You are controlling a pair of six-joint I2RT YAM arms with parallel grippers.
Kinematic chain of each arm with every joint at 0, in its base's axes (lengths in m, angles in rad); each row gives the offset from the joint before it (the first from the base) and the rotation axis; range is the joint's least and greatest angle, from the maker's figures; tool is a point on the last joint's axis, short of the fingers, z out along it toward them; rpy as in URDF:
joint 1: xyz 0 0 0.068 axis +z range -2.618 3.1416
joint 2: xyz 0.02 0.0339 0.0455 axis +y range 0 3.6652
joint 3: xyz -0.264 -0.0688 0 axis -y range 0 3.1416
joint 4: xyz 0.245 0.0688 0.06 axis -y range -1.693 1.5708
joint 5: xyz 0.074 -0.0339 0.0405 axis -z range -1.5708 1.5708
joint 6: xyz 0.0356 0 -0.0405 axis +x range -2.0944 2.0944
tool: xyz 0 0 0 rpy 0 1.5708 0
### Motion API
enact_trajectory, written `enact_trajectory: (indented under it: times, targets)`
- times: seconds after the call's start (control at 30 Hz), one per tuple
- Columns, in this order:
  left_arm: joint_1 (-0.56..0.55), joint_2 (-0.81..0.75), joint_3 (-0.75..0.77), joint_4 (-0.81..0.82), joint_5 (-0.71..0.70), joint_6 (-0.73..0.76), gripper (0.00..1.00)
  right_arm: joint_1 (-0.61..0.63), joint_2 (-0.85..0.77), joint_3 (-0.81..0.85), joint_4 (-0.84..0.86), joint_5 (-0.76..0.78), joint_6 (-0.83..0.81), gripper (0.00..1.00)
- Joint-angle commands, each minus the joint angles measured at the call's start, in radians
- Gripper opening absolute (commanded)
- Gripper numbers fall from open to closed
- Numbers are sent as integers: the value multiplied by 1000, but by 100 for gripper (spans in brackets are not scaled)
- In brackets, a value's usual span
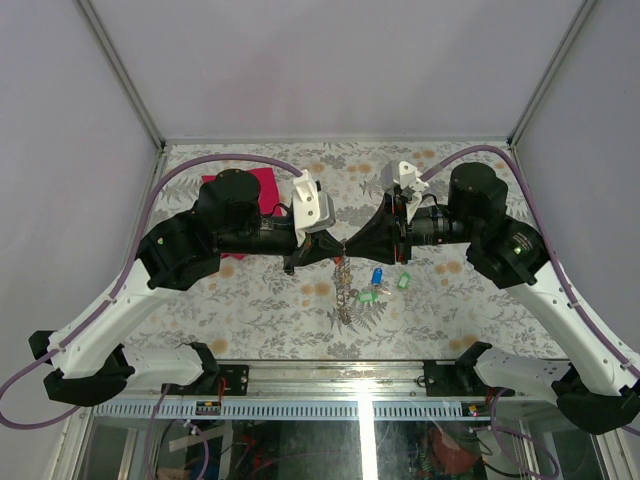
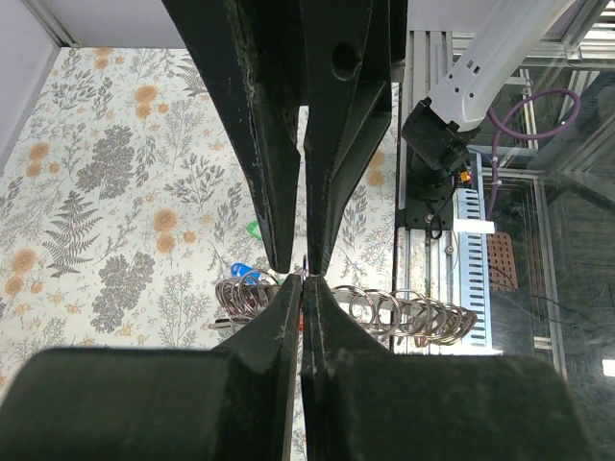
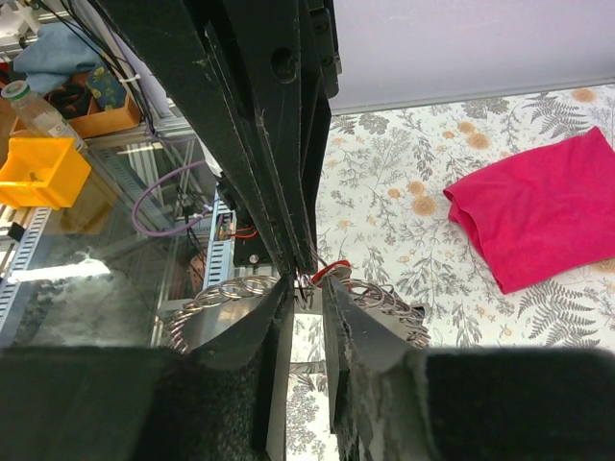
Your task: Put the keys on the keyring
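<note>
Tools of both arms meet tip to tip above the middle of the floral-patterned table [image 1: 250, 310]. On the left tool [image 2: 303, 285] the jaws are fully closed, the tips pinched on the large grey metal keyring [image 2: 404, 312] with the coiled, sprocket-like edge. In the left wrist view its loops run out to either side of those tips. On the right tool [image 3: 307, 293] the jaws stand narrow, with a slim gap between the fingers, and the tips are set at the same stretch of ring directly opposite the left tool. Whether they clamp anything cannot be told. A small red plastic key head [image 3: 333, 268] shows just beside the right tool's tips, close against the coil; its blade is hidden. In the top view the keyring appears as a thin strip running from the meeting point toward the near edge of the table, and whether its lower end rests on the surface cannot be told. Three small silver keys lie on the table just right of that strip. The blue-headed key [image 1: 377, 275] is near the right tool. A green-headed key [image 1: 365, 297] lies closest to the ring. A second green-headed one [image 1: 403, 282] is furthest right. A magenta cloth square [image 3: 543, 206] lies toward the far left of the table, partly covered by the left arm in the top view and well apart from the ring.
</note>
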Motion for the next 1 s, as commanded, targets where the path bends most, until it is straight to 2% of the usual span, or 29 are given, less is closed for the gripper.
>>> enact_trajectory:
  times: [0.0, 0.1, 0.27, 0.43, 0.53, 0.77, 0.83, 0.97]
  targets:
    - [-4, -19, 46, 60, 12, 6, 0, 2, -2, -2, 20, 14, -1, 21]
    - [-4, -17, 46, 60, 12, 6, 0, 2, -1, -2, 20, 16, 1, 19]
    - [-5, -19, 49, 60, 15, 4, 0, 2, -1, -5, 20, 21, 4, 23]
    - [-5, -18, 50, 62, 15, 0, 0, 2, 4, -4, 17, 32, 7, 13]
    - [-4, -22, 50, 69, 13, -2, 0, 2, 4, -6, 10, 43, 6, 0]
    - [-5, -50, 17, 114, 11, -21, 0, 2, -35, -23, 76, 62, 35, 0]
    - [-4, -77, -10, 149, 4, -33, 5, 2, -54, -40, 120, 63, 60, 0]
    - [-5, -132, -75, 230, 11, -60, 23, 2, -92, -69, 191, 56, 95, 0]
